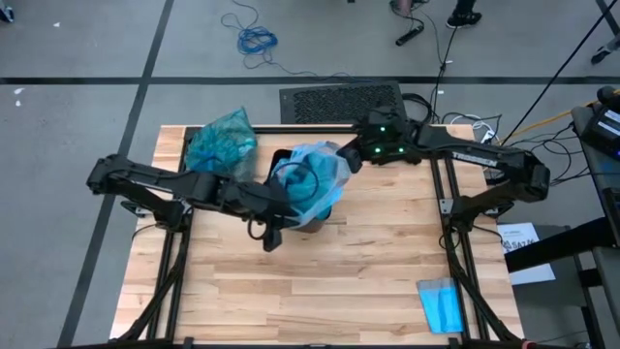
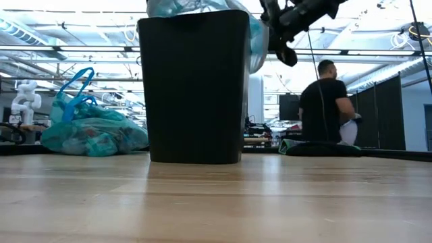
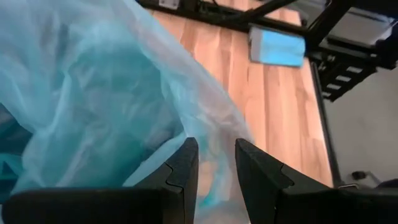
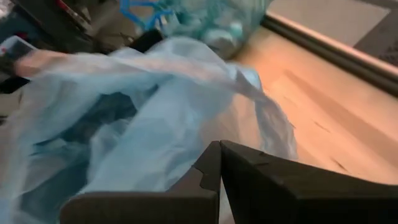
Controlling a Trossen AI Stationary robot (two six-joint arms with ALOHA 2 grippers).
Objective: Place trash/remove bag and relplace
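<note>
A black bin (image 2: 194, 88) stands upright at mid table. A sky-blue bag (image 1: 315, 170) is draped over its top, its film spilling down the bin's right side (image 2: 255, 40). My left gripper (image 1: 294, 197) is at the bin's near-left rim, its fingers a little apart with film between them (image 3: 216, 168). My right gripper (image 1: 347, 158) is shut at the bag's far-right edge (image 4: 221, 155). The full dark teal bag (image 1: 221, 143) rests on its underside at the table's far left. The trash is out of view. My left gripper has the sky-blue bag's film (image 3: 208, 186) between its two fingers, near the bag's edge. It comes slanting down from the table's left. One layer or several, I cannot tell. The film rises slack from the fingers over the bin. My right gripper is shut against the sky-blue bag's edge (image 4: 249, 124), coming slanting down from the table's far right. Its own fingers hide the place of contact. The film billows loosely away from the fingertips, above the bin.
A blue folded cloth (image 1: 441, 305) lies near the table's front right corner. A dark grille mat (image 1: 339, 102) lies on the floor past the far edge. A person (image 2: 327, 108) sits in the room beyond. Bare wood spreads across the table's near half.
</note>
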